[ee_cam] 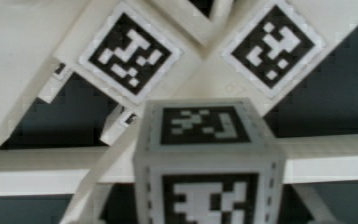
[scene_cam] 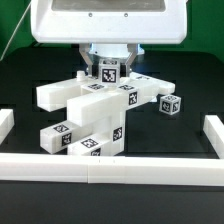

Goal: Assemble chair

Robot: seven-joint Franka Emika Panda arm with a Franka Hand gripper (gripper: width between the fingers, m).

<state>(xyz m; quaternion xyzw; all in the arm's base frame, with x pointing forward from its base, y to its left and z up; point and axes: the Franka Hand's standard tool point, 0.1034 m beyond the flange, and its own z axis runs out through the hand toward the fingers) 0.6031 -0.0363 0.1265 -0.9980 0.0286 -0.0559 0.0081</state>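
The jaws are clamped on a small tagged cube at the far middle of the bench [scene_cam: 185,135] — just above the chair's joined white panels [scene_cam: 90,105], which spread across the centre. Another small tagged cube [scene_cam: 170,103] sits apart at the exterior view's right. Border rails [scene_cam: 110,168] line the near edge.

I see the chair [scene_cam: 90,118] at centre, a cube held on its far side, and another cube [scene_cam: 170,103] near it on the exterior view's right.
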